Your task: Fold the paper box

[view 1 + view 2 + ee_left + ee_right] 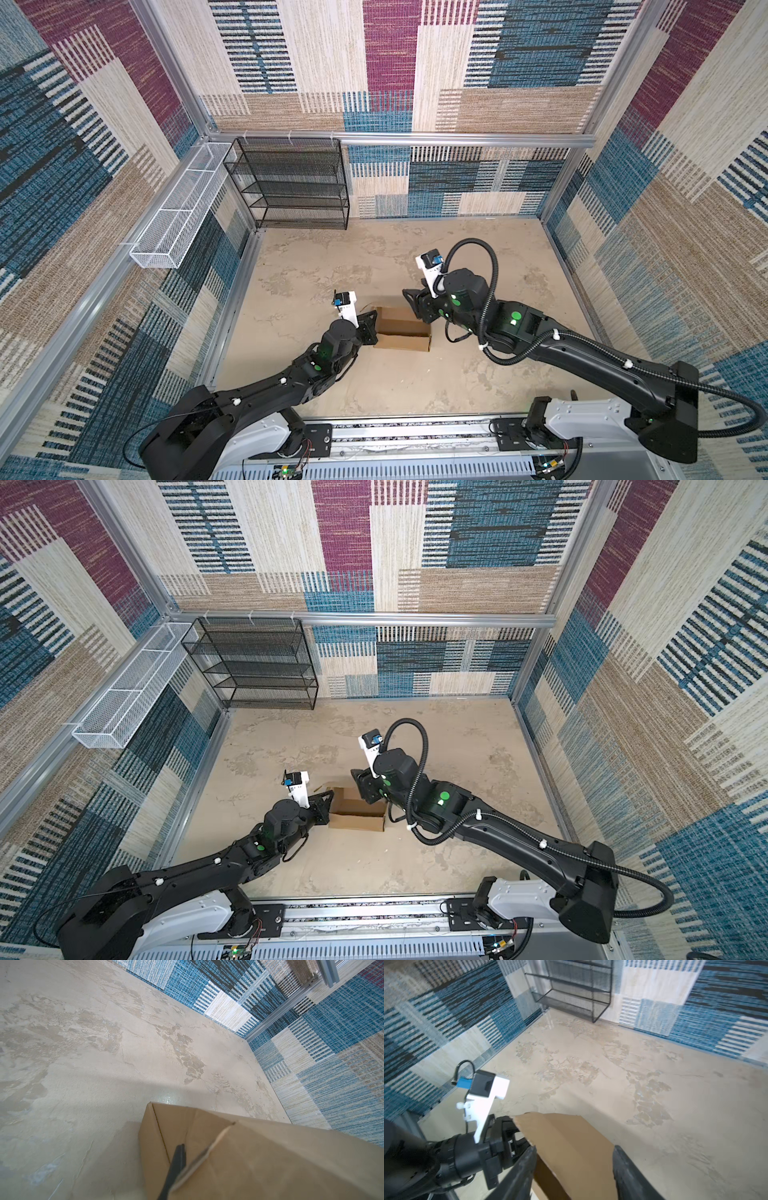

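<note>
box: you've got the paper box (403, 330) (356, 812) on the table (332, 257), near the middle, between both grippers and well apart from the rack.
box inside: walls are up and the top is open. Its brown floor and inner walls show in both top views.
left gripper (372, 328): closed and pinching the box's left end wall. In the left wrist view one finger (176, 1165) lies against the cardboard.
right gripper (574, 1147): at the box's far right corner, fingers spread and empty above the cardboard. It isn't clamped on the box.
rack: black mesh shelf rack (291, 183), far left corner, against the back wall.
basket: white wire basket (178, 208), on the left wall, divided into compartments, just beside the rack.
writing: blue connector (464, 1082) on the left wrist camera. Any print is too small to read.
</note>
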